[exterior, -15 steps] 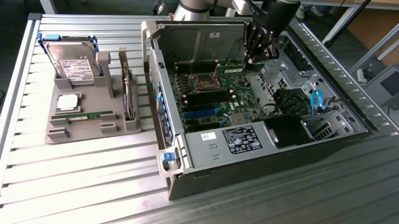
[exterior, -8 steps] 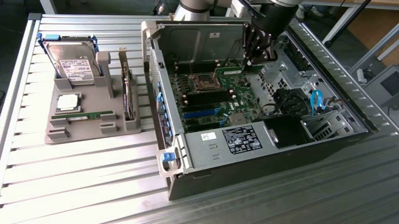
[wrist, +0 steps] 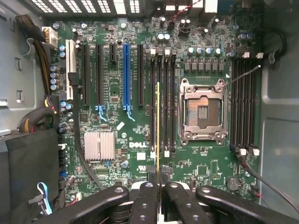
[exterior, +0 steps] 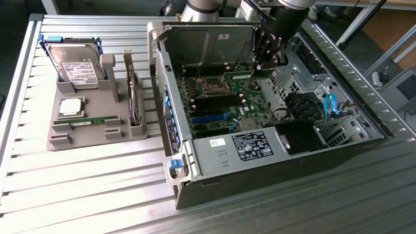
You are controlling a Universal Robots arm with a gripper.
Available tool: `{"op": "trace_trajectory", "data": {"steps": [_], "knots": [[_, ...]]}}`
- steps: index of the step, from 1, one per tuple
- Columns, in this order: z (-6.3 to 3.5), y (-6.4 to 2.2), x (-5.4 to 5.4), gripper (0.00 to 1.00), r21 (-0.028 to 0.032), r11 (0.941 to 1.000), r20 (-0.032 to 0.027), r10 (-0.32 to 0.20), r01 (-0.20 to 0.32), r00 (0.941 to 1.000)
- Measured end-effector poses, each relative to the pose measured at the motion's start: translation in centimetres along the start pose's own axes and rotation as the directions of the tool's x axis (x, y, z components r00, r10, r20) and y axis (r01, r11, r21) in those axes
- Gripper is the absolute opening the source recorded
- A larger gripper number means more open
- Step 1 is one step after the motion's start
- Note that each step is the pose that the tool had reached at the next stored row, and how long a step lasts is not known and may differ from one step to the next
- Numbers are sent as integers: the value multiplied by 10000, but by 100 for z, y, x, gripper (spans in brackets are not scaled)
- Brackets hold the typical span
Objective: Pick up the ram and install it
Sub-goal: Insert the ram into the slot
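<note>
- The gripper hung inside the open case, above the motherboard near the case's rear wall.
- The jaws stood nearly closed, clamped on the ram. In the wrist view the ram appeared edge-on as a thin yellowish line running from between the fingers out over the board.
- In the exterior view the ram showed as a green strip beside the gripper, held above the board.
- The ram lay parallel to the bank of memory slots beside the empty CPU socket. It appeared aligned with one slot of that bank; which slot could not be told, nor whether the ram touched it.
- Progress, as judged: pick-up done and the ram brought to the slots; seating in a slot not yet shown as complete.
- On the worktop, near its far left corner in the exterior view, a grey holder carried a hard drive and a processor.
</note>
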State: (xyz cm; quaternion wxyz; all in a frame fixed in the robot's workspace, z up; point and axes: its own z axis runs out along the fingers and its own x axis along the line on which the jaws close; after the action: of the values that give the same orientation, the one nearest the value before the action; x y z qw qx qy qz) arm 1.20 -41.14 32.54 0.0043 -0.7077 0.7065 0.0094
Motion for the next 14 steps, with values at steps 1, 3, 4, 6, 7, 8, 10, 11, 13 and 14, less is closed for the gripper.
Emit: {"op": "trace_trajectory", "data": {"steps": [1, 3, 4, 6, 7, 8, 10, 11, 13, 14], "knots": [[10, 0, 0, 11, 0, 10000, 0, 0, 0, 10000], [30, 0, 0, 11, 0, 10000, 1, 0, 0, 10000], [41, 0, 1, 11, 0, 10000, 1, 0, 0, 10000], [60, 0, 1, 11, 0, 10000, 0, 0, 0, 10000], [77, 11, 1, 11, 1, 10000, 2, 1, -1, 10000], [96, 60, 2, 11, 0, 10000, 4, 0, 0, 10000], [115, 83, 2, 11, 0, 10000, 4, 0, 0, 10000], [124, 100, 2, 11, 0, 10000, 6, 0, 0, 10000], [142, 138, 2, 11, 0, 10000, 8, 0, 0, 10000], [162, 161, 3, 11, 0, 10000, 7, 0, 0, 10000]]}}
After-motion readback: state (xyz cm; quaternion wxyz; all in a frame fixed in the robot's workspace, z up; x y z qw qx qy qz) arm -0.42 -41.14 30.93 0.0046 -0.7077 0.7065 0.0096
